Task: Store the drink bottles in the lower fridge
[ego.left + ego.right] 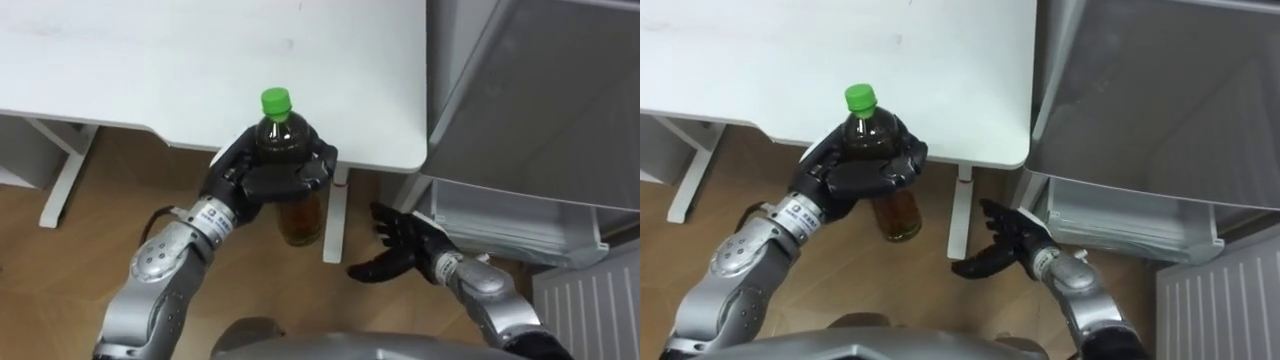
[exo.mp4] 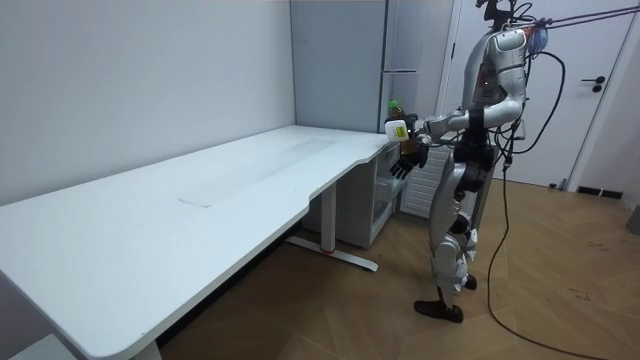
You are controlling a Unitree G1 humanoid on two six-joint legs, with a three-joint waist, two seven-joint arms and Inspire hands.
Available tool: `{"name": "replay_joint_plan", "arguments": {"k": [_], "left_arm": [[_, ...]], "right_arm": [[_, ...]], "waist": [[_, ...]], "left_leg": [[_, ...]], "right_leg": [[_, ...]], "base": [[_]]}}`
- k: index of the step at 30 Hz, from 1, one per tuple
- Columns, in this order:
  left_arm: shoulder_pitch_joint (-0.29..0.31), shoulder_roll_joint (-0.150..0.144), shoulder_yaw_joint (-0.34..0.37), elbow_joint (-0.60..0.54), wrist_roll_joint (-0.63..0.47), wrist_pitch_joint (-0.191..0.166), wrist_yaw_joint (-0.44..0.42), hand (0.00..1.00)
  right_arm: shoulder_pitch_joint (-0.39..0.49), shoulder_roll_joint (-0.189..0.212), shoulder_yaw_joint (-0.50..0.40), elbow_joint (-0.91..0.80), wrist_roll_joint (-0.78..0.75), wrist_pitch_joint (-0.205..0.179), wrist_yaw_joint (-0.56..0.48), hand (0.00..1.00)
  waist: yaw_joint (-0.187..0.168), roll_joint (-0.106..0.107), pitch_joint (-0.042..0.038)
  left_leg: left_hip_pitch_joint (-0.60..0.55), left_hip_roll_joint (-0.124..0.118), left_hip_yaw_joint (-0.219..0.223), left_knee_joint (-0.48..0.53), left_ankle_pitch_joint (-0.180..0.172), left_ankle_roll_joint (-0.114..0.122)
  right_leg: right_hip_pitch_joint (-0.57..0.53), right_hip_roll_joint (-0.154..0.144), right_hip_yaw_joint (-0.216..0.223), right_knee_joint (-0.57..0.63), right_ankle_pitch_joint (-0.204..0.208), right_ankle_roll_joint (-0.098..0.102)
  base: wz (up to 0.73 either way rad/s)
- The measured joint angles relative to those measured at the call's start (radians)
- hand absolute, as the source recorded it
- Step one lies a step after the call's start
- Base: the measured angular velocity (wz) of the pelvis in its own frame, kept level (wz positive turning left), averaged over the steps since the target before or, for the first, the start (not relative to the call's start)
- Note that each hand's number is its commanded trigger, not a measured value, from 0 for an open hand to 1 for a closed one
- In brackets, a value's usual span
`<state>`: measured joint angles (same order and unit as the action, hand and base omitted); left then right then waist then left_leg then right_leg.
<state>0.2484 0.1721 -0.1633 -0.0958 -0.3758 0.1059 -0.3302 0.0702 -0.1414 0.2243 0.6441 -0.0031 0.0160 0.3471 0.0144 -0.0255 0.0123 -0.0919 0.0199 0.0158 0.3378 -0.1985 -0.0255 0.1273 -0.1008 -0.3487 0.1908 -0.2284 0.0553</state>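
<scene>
A bottle (image 1: pixel 290 160) of dark brown drink with a green cap is held upright in my left hand (image 1: pixel 262 172), whose fingers are curled round its middle. It hangs in the air just off the white table's (image 1: pixel 150 60) near edge, over the wooden floor. The bottle (image 1: pixel 878 150) and left hand (image 1: pixel 855 178) show the same way in the right eye view. My right hand (image 1: pixel 400 245) is lower and to the right, open with spread fingers, holding nothing. In the room view I stand at the table's far end, the bottle (image 2: pixel 396 117) held out in front of the grey fridge (image 2: pixel 350 60).
The fridge (image 1: pixel 540 90) stands to the right of the table. Its lower compartment (image 1: pixel 500 215) is open, showing a pale drawer-like shelf; a white ribbed door panel (image 1: pixel 590 300) is at the lower right. White table legs (image 1: pixel 335 215) stand under the table edge.
</scene>
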Motion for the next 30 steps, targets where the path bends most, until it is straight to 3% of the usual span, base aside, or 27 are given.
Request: {"name": "replay_joint_plan", "arguments": {"k": [8, 15, 20, 30], "left_arm": [[-0.007, -0.021, 0.026, 0.000, 0.128, -0.050, 0.042, 1.00], [-0.008, -0.019, 0.010, 0.000, 0.199, -0.063, 0.090, 1.00], [-0.014, -0.010, -0.020, 0.000, 0.295, -0.071, 0.123, 1.00], [-0.069, 0.004, -0.055, 0.000, 0.347, -0.109, 0.142, 1.00]], "right_arm": [[0.031, -0.003, -0.002, -0.208, -0.002, -0.015, 0.136, 0.00], [0.034, -0.006, 0.027, -0.315, 0.000, -0.014, 0.248, 0.00], [0.034, -0.012, 0.036, -0.335, 0.001, -0.014, 0.280, 0.00], [0.027, -0.026, 0.063, -0.373, 0.023, -0.020, 0.343, 0.00]], "waist": [[-0.004, -0.010, 0.0063], [-0.009, -0.005, 0.0107], [-0.007, 0.004, 0.0084], [-0.001, 0.001, 0.0057]], "left_leg": [[0.022, 0.003, 0.027, -0.013, 0.000, 0.000], [0.032, 0.005, 0.026, -0.014, 0.000, 0.001], [0.033, 0.006, 0.026, -0.015, 0.001, 0.003], [0.037, 0.006, 0.037, -0.027, 0.005, 0.005]], "right_leg": [[0.003, -0.003, 0.026, 0.014, 0.000, 0.000], [0.013, -0.002, 0.029, 0.015, 0.000, 0.000], [0.000, -0.002, 0.039, 0.030, 0.001, -0.001], [-0.007, -0.004, 0.047, 0.030, 0.001, -0.001]], "base": [[-0.08], [-0.01], [-0.02], [-0.02]]}}
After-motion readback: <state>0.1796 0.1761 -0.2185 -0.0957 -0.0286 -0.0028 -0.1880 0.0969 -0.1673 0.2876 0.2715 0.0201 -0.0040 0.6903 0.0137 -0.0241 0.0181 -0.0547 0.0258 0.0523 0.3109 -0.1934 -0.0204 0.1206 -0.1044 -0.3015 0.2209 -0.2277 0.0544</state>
